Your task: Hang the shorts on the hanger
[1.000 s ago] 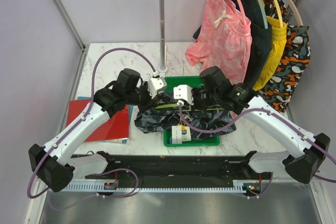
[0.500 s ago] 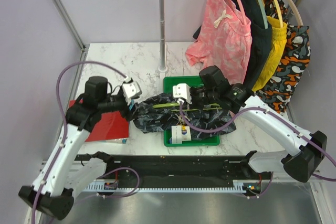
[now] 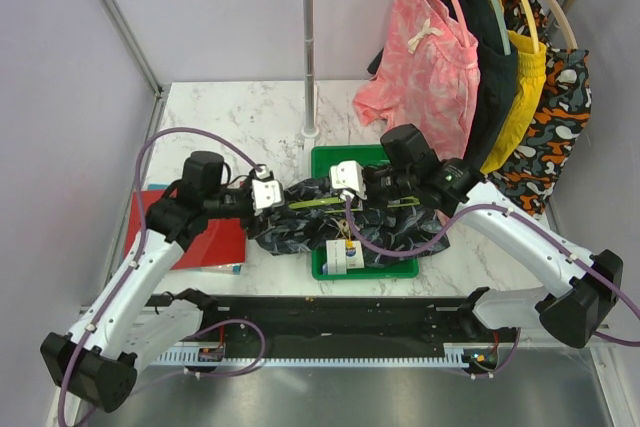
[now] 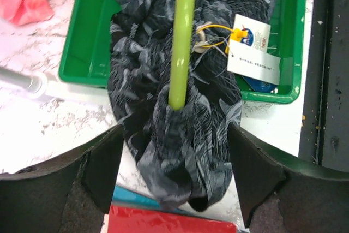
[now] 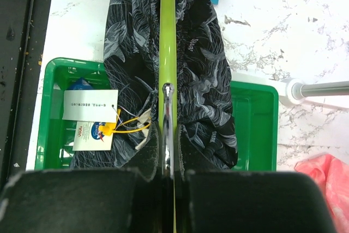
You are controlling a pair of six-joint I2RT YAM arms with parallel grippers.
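Note:
The dark shorts (image 3: 300, 227) with a grey streak print lie bunched over the green tray (image 3: 325, 272) and the marble table. The lime-green hanger (image 3: 318, 203) is threaded through them, and its arm (image 4: 184, 36) sticks out of the fabric (image 4: 142, 80). My right gripper (image 5: 168, 151) is shut on the hanger's metal hook, above the shorts (image 5: 207, 80) and beside their paper tags (image 5: 90, 113). My left gripper (image 4: 174, 178) stands open at the shorts' left end. The fabric lies between its fingers without being pinched.
A rack pole (image 3: 309, 47) stands behind the tray. At the back right hang several garments, among them a pink one (image 3: 425, 47) and an orange patterned one (image 3: 555, 117). A red book (image 3: 205, 237) lies left of the shorts. A black rail (image 3: 330, 312) runs along the near edge.
My left gripper has opened. It drew back to the left from above the shorts, then came down to their left end. The right gripper has stayed on the hanger.

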